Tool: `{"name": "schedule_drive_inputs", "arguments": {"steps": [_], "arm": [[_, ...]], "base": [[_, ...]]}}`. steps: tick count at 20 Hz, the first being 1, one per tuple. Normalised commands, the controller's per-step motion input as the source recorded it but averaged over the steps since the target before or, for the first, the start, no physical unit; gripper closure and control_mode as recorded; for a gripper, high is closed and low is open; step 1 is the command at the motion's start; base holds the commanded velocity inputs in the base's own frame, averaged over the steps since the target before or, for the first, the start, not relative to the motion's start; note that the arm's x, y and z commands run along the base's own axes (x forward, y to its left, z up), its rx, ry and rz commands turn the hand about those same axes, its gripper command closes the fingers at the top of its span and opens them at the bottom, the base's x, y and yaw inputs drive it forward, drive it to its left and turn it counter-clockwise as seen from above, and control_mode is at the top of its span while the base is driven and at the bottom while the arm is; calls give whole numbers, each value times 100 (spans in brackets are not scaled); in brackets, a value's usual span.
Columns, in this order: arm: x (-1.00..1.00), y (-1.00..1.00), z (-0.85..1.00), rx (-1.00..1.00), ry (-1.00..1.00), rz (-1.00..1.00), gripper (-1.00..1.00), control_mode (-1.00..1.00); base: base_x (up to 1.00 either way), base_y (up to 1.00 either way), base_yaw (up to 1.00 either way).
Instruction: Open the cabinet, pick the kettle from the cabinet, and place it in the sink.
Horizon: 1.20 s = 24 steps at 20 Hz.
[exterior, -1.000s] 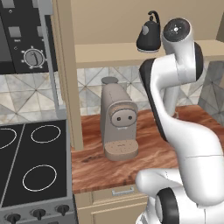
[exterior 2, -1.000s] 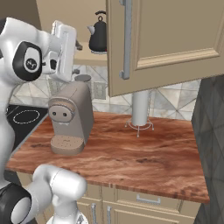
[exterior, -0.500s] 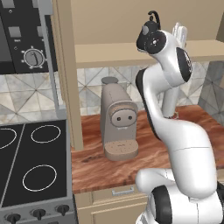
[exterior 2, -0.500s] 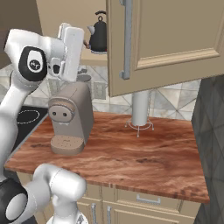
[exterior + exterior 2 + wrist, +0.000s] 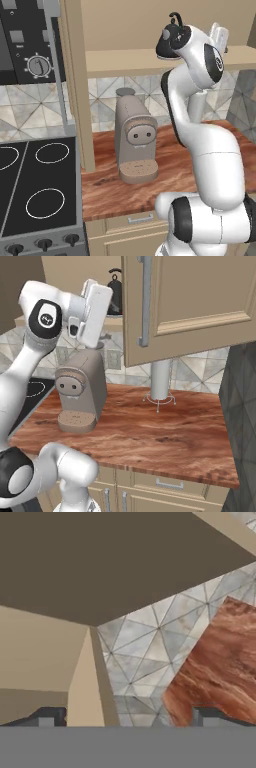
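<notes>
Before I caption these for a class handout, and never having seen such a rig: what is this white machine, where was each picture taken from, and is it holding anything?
It is a white robot arm in a simulated kitchen. Two pictures come from cameras behind it, left and right; the third looks along its tool, whose jaws stand open and hold nothing. The wall cabinet is open, and a black kettle sits on its shelf, near the arm's wrist. On the reddish countertop stands a taupe coffee machine; a black stovetop lies to the left.

Claw tips wide apart; cabinet underside, tiled wall, countertop.
</notes>
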Motion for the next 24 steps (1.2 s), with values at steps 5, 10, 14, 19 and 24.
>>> {"name": "schedule_drive_inputs", "arguments": {"steps": [5, 10, 14, 19, 24], "arm": [[0, -31, 9, 12, 0, -20, -100, -100], [-2, -29, -1, 11, -4, -16, -100, -100], [-2, -34, -15, 2, -14, -18, -100, -100], [-2, -24, -16, 1, -16, -17, -100, -100], [-16, -17, -22, 0, -23, -13, -100, -100]], "base": [[0, 0, 0], [0, 0, 0], [0, 0, 0], [0, 0, 0], [0, 0, 0]]}}
